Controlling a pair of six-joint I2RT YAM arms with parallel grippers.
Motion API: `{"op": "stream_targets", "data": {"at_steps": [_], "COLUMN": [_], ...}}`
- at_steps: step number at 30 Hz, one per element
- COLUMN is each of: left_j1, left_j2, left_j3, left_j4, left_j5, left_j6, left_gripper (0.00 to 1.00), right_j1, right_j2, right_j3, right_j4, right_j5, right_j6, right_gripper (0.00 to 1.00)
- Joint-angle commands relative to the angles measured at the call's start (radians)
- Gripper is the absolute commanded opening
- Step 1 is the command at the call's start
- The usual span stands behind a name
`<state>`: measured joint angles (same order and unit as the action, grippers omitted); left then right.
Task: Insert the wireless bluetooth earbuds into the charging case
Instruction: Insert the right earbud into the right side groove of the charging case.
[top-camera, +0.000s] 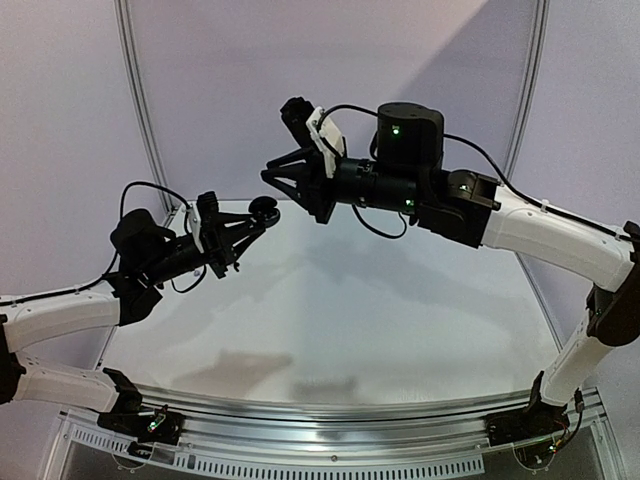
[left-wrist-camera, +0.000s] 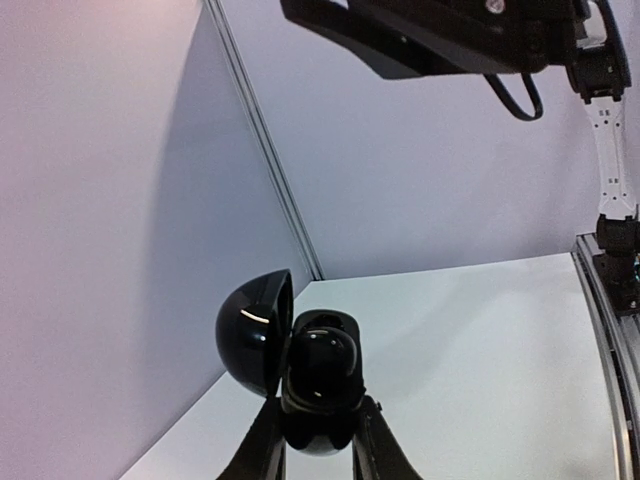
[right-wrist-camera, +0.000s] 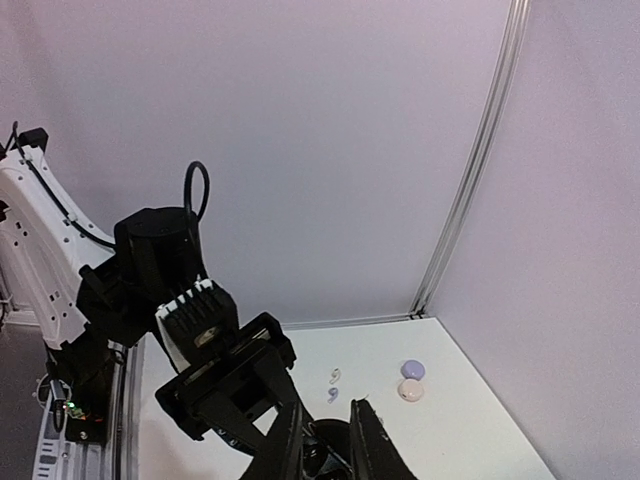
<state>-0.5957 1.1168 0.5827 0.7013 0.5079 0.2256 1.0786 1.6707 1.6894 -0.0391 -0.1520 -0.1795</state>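
Note:
My left gripper (top-camera: 258, 215) (left-wrist-camera: 318, 405) is shut on a round black charging case (left-wrist-camera: 320, 385), held above the table's far left part. Its lid (left-wrist-camera: 255, 335) stands open to the left. A glossy black bulge (left-wrist-camera: 332, 362) sits in the case body; I cannot tell whether it is an earbud. My right gripper (top-camera: 268, 176) (right-wrist-camera: 325, 412) hovers just above the case (right-wrist-camera: 330, 448), jaws nearly shut and still closing, with nothing visible between the tips. Two tiny earbuds lie on the table beyond: a pale one (right-wrist-camera: 336, 375) and a lavender one (right-wrist-camera: 332, 395).
A lavender puck case (right-wrist-camera: 412, 369) and a pale pinkish puck case (right-wrist-camera: 410, 390) lie side by side near the table's far corner. Walls with metal corner strips (right-wrist-camera: 470, 190) close the back. The white table (top-camera: 350, 320) spreads in front of both arms.

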Motion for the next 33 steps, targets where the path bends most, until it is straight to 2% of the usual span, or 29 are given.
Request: {"op": "stream_targets", "data": {"at_steps": [1,10,15,21,33], "left_j1": [-0.004,0.01,0.013,0.014,0.022], "left_j2": [-0.025,-0.022,-0.02,-0.018,-0.02], "left_j3": [0.032,0.052,0.055,0.058,0.064], "left_j4": [-0.043,-0.071,-0.072,-0.068,-0.062], "left_j5": [0.014,0.13,0.138,0.144,0.13], "left_j6": [-0.08,-0.178,-0.171,-0.163,-0.172], "left_gripper": [0.0,0.0,0.0,0.0,0.0], "right_j1": [-0.003,-0.001,-0.002,-0.003,0.003], "right_j2": [0.019,0.083,0.1,0.119,0.142], "right_j3": [-0.014,0.024,0.025,0.03,0.016], "right_j4": [-0.039,-0.126,-0.136,-0.155,-0.241], "right_j5": [-0.052,-0.088,-0.082,-0.058,-0.033], "right_j6": [0.027,0.019,0.023,0.022,-0.009], "right_gripper": [0.16,0.15,0.13,0.06,0.06]}}
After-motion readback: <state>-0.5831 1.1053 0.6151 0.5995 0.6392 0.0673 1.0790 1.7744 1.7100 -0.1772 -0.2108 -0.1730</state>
